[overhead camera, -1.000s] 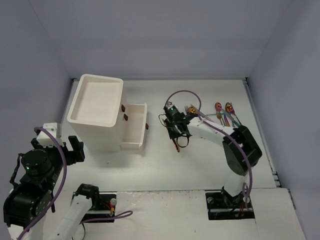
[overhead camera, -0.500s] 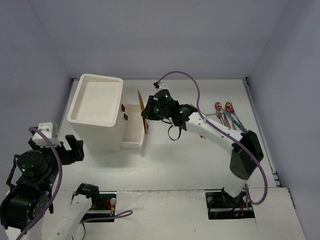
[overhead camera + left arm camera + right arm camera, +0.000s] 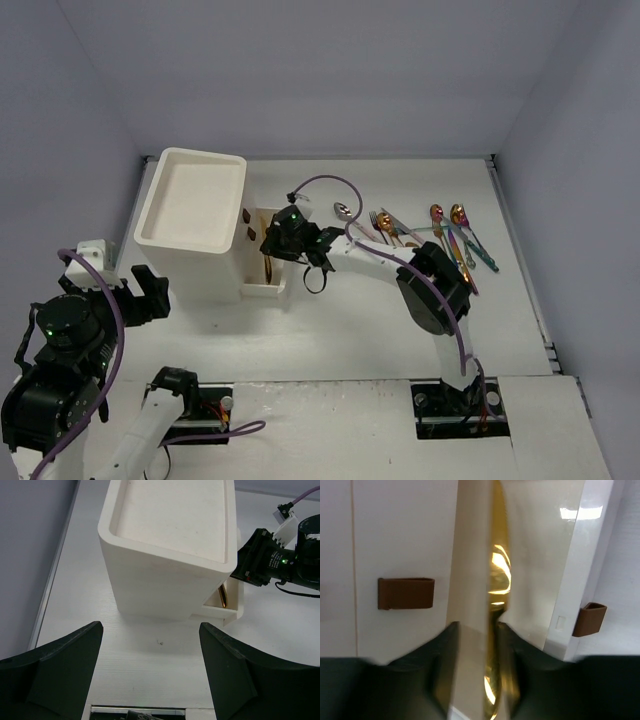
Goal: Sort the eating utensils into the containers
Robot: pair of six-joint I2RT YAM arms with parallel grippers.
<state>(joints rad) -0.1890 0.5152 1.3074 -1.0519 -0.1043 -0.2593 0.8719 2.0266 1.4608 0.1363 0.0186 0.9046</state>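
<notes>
**Sorting in progress, top and wrist views.** We see the drawer unit [image 3: 192, 215] standing near the far left corner of the tabletop [image 3: 330, 330]. Its open drawer [image 3: 283, 262] is pulled out toward the right edge.

The right gripper [image 3: 270, 256] reaches over this drawer. In its wrist view, the fingers [image 3: 440, 680] are drawn close and clamp the gold utensil [image 3: 496, 580], which runs lengthwise down into the drawer. We note one brown handle [image 3: 406, 593] on the unit's closed front and a second on the front of the open drawer. In the left wrist view, the gold utensil shows inside the drawer, just beside the unit's front face.

The left gripper [image 3: 150, 630] hangs over the near left corner, well apart from the unit. Its two dark fingers are spread wide and hold nothing.

The loose utensils [image 3: 457, 214] lie flat in a row toward the far right corner. A silver spoon [image 3: 345, 211] lies nearest the middle of the far edge.
</notes>
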